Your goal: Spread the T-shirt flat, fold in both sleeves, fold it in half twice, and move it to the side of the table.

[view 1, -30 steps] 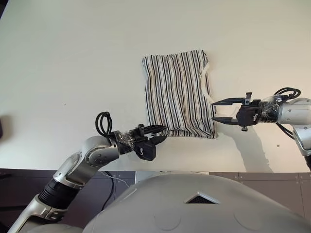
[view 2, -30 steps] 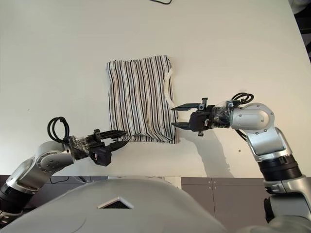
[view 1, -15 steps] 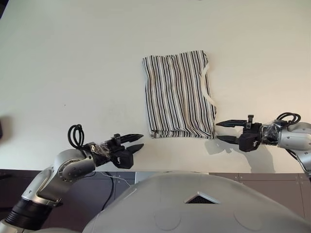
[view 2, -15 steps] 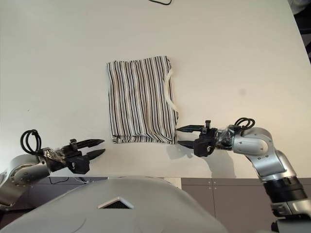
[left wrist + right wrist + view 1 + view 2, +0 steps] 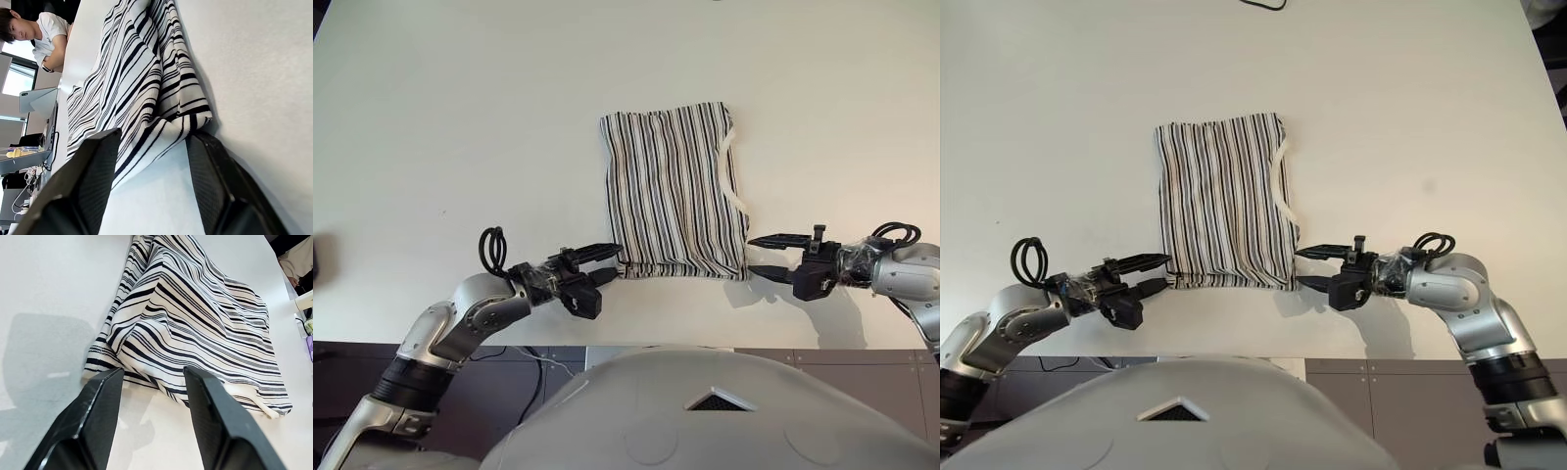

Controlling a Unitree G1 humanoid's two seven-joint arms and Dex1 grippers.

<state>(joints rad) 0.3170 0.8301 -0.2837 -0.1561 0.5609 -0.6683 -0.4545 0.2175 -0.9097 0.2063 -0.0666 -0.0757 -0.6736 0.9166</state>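
Note:
The black-and-white striped T-shirt [image 5: 674, 191] lies folded into a tall rectangle on the white table [image 5: 460, 127]. My left gripper [image 5: 608, 262] is open, low over the table, with its fingertips at the shirt's near left corner [image 5: 190, 115]. My right gripper [image 5: 763, 255] is open too, its fingertips just off the shirt's near right corner [image 5: 105, 357]. Neither holds any cloth. The white neck trim [image 5: 732, 176] shows along the shirt's right edge.
The table's near edge [image 5: 724, 345] runs just behind both grippers. Wide bare tabletop lies to the left and right of the shirt. A dark cable [image 5: 1263, 4] lies at the far edge.
My left gripper, which had pulled back leftward, has come back right to the shirt's near left corner. The right gripper dropped toward the near edge and now points at the near right corner.

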